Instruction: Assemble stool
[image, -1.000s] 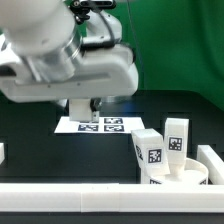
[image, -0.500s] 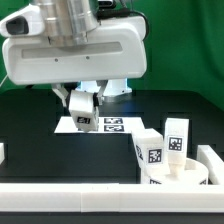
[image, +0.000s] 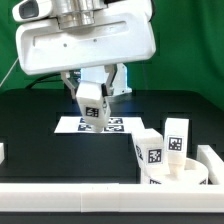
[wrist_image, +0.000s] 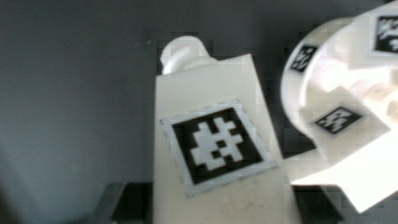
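My gripper is shut on a white block leg with a square tag and holds it in the air above the marker board. In the wrist view the leg fills the middle, clamped between the dark fingers of the gripper. The round ring seat lies at the front of the exterior view's right. Two more tagged legs stand at it. The seat and its tags show blurred in the wrist view.
A long white border rail runs along the table's front, with a short side piece at the exterior view's right. A small white piece shows at the left edge. A green backdrop stands behind.
The arm has risen and shifted toward the exterior view's right, carrying the leg up from near the marker board.
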